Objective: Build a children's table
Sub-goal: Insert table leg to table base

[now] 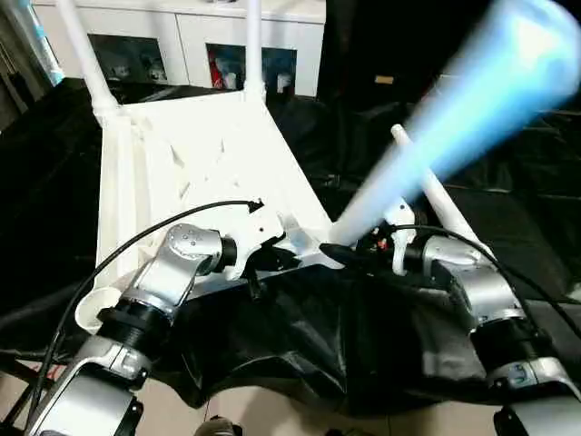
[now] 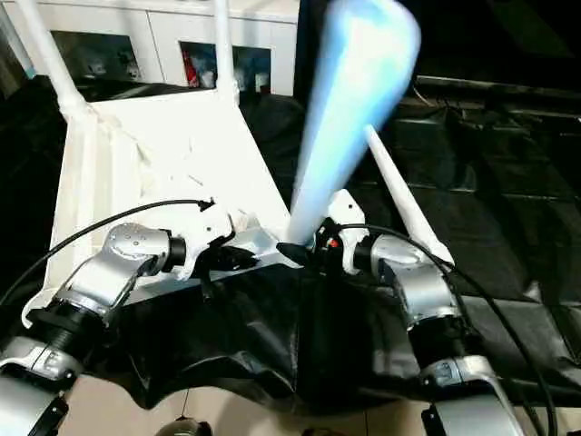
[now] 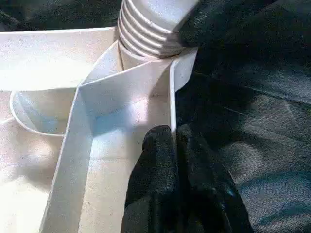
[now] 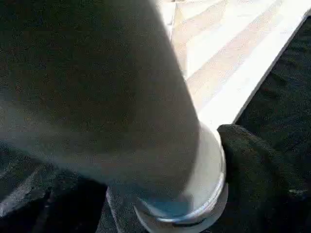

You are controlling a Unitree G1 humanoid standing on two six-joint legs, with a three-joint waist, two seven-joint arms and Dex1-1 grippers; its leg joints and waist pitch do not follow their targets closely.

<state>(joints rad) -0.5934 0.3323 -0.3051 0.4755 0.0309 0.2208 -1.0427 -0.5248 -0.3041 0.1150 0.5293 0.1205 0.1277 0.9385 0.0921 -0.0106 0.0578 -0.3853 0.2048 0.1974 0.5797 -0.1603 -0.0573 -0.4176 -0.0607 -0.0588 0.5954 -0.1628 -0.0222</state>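
Observation:
The white tabletop [image 1: 209, 154] lies underside up on a black cloth. Two white legs [image 1: 252, 45] stand in its far corners. A third leg [image 1: 427, 136] slants up toward the camera, and its ribbed end [image 3: 148, 29] meets the socket at the near right corner. My right gripper [image 1: 349, 250] is shut on this leg close to that end; one finger [image 4: 262, 179] presses against the tube. My left gripper [image 1: 272, 259] is shut on the tabletop's thin side wall [image 3: 172, 102] just beside that corner. A fourth leg [image 2: 399, 195] lies on the cloth to the right.
A white cabinet with glass doors [image 1: 182, 41] stands behind the tabletop. The black cloth [image 1: 300, 336] hangs over the near edge above a pale floor. The round socket at the near left corner [image 1: 91, 313] holds nothing. Black cables arc over both forearms.

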